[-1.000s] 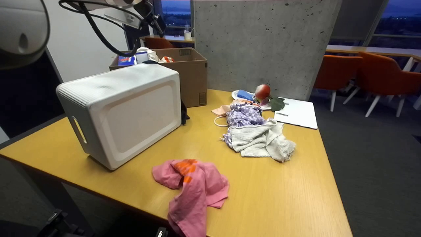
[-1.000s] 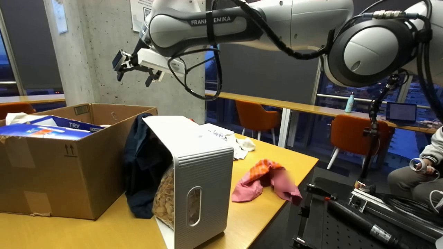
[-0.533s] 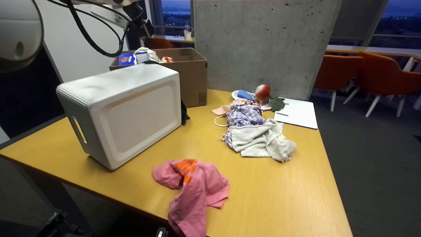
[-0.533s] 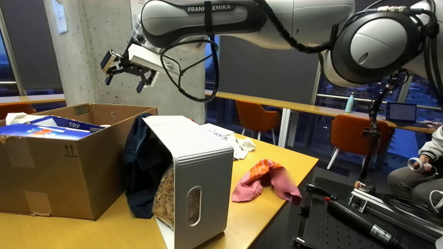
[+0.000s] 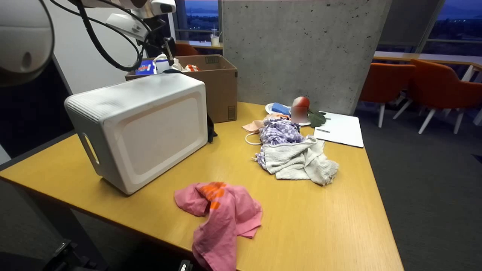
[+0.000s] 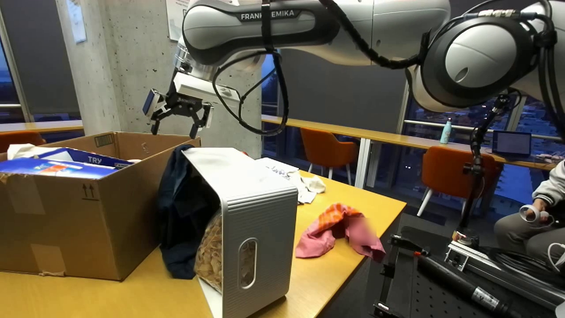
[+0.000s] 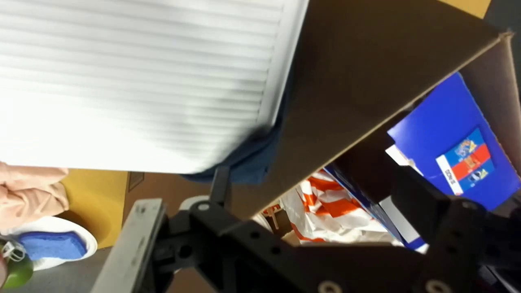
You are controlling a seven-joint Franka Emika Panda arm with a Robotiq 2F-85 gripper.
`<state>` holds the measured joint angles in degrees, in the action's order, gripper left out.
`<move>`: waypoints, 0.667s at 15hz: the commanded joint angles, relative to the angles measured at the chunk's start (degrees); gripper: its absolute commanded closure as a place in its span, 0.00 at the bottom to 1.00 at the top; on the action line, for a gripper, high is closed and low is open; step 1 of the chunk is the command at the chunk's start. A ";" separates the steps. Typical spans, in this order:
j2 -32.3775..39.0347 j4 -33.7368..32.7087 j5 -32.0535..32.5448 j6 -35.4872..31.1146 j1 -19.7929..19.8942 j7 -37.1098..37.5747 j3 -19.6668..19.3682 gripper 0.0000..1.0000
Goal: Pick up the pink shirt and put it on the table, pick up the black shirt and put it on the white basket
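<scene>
Black shirt (image 6: pixel 180 221) hangs at the mouth of the sideways white basket (image 6: pixel 265 216), inward of the edge of the tabletop (image 6: pixel 377 207) that the pink shirt (image 5: pixel 226 216) overhangs, so I hold the gripper (image 6: pixel 174 130) near the dark top fold, jaws parted and empty, presumably to pinch it.

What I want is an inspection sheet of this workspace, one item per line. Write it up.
Surface: table; spills: nothing seen.
Pink shirt: crumpled on the table, one end over the edge.
Basket: on its side, opening toward the box.
Black shirt: looks navy, hangs out of the basket's opening.
Clutter: box with packaging, white cloth, purple cloth, board, sponge on a plate.
Tool: open, nothing held, near the black shirt.
Cables: black loop under the arm; snags: nothing seen.
Surroundings: pillar, chairs, seated person.
</scene>
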<state>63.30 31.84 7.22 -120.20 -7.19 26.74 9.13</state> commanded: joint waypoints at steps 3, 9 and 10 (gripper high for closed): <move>0.11 -1.03 -0.02 6.57 0.77 -1.76 -0.14 0.00; 1.90 -1.85 0.82 6.16 1.15 -2.24 -1.11 0.00; 2.23 -2.09 1.12 5.56 0.88 -2.26 -1.43 0.00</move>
<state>64.08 31.90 7.48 -114.56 -5.76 25.15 8.38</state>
